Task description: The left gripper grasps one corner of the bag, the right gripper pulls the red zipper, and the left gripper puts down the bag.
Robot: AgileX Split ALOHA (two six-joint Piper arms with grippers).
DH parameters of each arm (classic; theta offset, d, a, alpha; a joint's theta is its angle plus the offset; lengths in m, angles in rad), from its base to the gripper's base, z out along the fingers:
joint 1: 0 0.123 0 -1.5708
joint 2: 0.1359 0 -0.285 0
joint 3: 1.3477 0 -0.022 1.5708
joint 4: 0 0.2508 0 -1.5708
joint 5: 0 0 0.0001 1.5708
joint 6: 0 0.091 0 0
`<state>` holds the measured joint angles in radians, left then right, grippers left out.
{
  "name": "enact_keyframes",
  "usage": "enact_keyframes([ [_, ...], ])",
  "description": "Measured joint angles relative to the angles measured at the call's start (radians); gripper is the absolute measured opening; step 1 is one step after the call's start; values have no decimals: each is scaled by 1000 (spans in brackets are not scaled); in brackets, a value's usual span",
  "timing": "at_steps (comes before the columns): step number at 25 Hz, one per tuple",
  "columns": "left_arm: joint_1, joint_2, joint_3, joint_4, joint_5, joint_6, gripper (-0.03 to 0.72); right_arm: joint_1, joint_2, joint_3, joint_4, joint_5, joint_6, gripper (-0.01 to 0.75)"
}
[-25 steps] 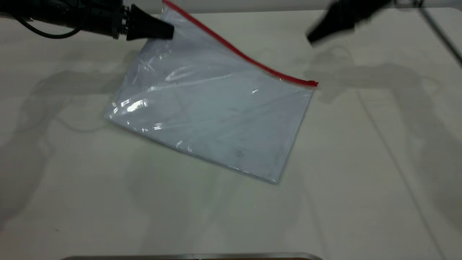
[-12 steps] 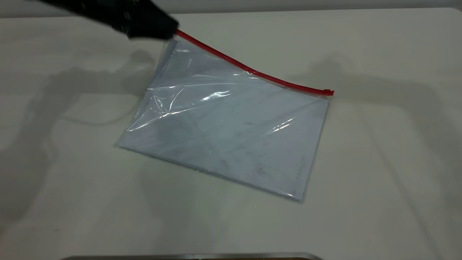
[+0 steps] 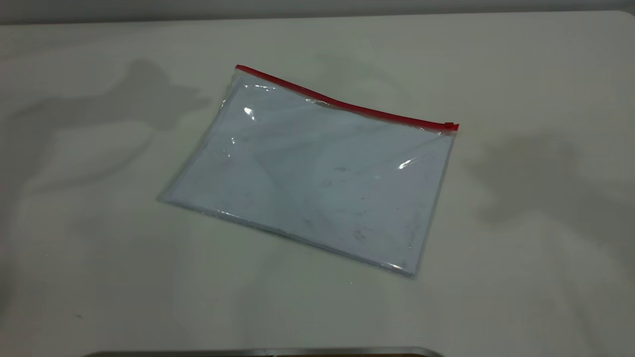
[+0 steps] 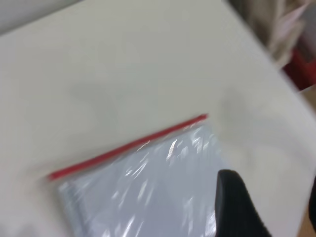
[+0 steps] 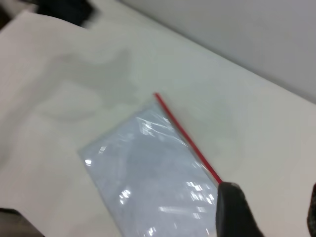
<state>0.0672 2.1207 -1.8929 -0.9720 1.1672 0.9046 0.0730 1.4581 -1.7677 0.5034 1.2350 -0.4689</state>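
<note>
Exterior view shows the bag [image 3: 312, 173] lying flat on the white table [image 3: 521, 277], near the middle and a little toward the far edge, turned at an angle to the table's edges. It is a rectangular pouch of clear, glossy plastic with faint creases and small bright highlights, and white sheets show through its face. The red zipper [image 3: 347, 105] is a thin straight strip along the long edge nearest the far side, with its small slider tab [image 3: 450, 125] at the end toward the table's right edge. The corner [image 3: 240, 69] at the strip's other end lies down on the tabletop. No writing or label can be read on the pouch or the sheets. Neither arm appears in this view; only soft shadows fall on the table. The left wrist view adds what the exterior lacks: one black tapered finger [image 4: 237, 207] of the left gripper [image 4: 269, 210], raised above the pouch and clear of it, its fingers spread apart with nothing between them. The right wrist view likewise shows the right gripper [image 5: 269, 210], fingers spread and empty, above the zipper's slider end.
</note>
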Motion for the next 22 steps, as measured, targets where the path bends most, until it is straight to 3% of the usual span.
enact_keyframes([
  [5, -24, -224, 0, 327, 0, -275, 406, 0, -193, 210, -123, 0, 86, 400],
  [11, -143, -485, 127, 680, 0, -571, 389, 0, -417, 566, -168, 0, 128, 400],
  [16, -254, -698, 399, 739, 0, -655, 387, 0, -570, 862, -231, 0, 147, 400],
  [22, -282, -904, 737, 770, 0, -761, 387, 0, -739, 1122, -329, -22, 209, 400],
])
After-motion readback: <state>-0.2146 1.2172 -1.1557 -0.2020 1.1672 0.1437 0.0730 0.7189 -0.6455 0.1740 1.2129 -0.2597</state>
